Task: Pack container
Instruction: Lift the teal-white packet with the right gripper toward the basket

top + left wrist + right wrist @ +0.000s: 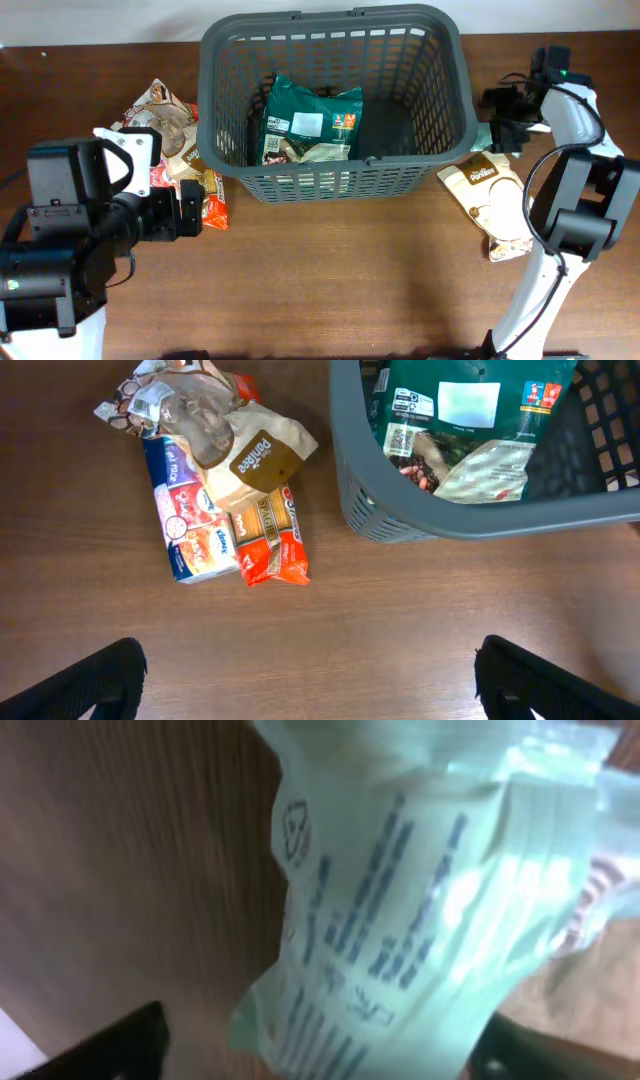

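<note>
The left arm is made of boxy black housings with a white bracket. The right arm has white rounded links, black joint blocks and a thin looping black cable.

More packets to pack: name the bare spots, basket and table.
In the container, the floor right of the green packet is bare. So is the table in front of it. Crowded: the snack pile at its left, the cream packet at its right.

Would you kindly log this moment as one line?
left pincer: open, empty | right pincer: open at pale green packet | container: one dark green packet
</note>
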Robot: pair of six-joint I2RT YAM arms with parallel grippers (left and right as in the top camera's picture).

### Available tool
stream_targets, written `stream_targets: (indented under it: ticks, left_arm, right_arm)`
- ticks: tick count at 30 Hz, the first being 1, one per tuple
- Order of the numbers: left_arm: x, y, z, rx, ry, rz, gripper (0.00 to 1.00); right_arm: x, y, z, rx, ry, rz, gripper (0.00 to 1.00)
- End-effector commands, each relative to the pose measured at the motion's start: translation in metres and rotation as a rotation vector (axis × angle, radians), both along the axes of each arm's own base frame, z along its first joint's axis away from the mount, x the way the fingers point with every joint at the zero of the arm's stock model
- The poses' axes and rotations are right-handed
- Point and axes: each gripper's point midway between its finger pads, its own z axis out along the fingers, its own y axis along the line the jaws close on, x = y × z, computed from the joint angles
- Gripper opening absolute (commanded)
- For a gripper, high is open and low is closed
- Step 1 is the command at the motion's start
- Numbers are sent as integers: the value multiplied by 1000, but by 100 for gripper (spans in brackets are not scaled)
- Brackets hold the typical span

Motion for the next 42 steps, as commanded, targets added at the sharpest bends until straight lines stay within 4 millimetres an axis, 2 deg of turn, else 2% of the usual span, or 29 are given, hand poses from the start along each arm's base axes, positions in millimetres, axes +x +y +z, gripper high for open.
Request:
stream_targets:
  ticks: [1, 5, 8, 14, 15, 17, 20, 21, 23, 26, 28, 31, 33, 36, 39, 42]
  left_arm:
    - [0, -1, 0, -4, -4, -16, 99]
    - [0, -1, 0, -4, -4, -16, 99]
    - [0, -1, 0, -4, -4, -16, 99]
    - [0, -1, 0, -5, -4, -16, 99]
    - [0, -1, 0, -5, -4, -16, 99]
    - [0, -1, 0, -4, -4, -16, 99]
    - [0, -1, 0, -5, -4, -16, 99]
    - [0, -1, 0, -4, -4, -16, 99]
    - [0, -1, 0, -4, -4, -16, 99]
    - [0, -1, 0, -4, -4, -16, 99]
    - [0, -1, 0, -5, -4, -16, 99]
    - [0, -1, 0, -4, -4, -16, 99]
    - [0, -1, 0, -4, -4, -16, 99]
    - [0, -1, 0, -5, -4, -16, 99]
    - [0, -1, 0, -4, -4, -16, 99]
    - [0, -1, 0, -4, -4, -16, 99]
  right_arm:
    - [2, -6, -6, 3, 6, -19, 82]
    - [0, -4, -15, 20, 21, -17, 79]
    - [-1, -4, -19, 24, 31, -16, 70]
    - [-1, -4, -20, 23, 31, -17, 42]
    - [-1, -4, -20, 24, 31, -17, 33]
    - [0, -4, -20, 26, 29, -16, 27]
    - [12, -1, -11, 63, -28, -9, 18]
    - [20, -1, -4, 78, -64, -5, 11]
    - [32, -7, 14, 93, -122, -6, 5]
    - [56, -21, 57, 94, -253, 23, 4]
    - [73, -29, 96, 77, -361, 56, 4]
    - [90, -34, 164, 16, -523, 134, 4]
    - [92, -27, 213, -53, -618, 214, 4]
    - [85, 1, 278, -158, -744, 367, 4]
    - [67, 46, 333, -278, -877, 569, 4]
    - [46, 97, 362, -370, -964, 774, 4]
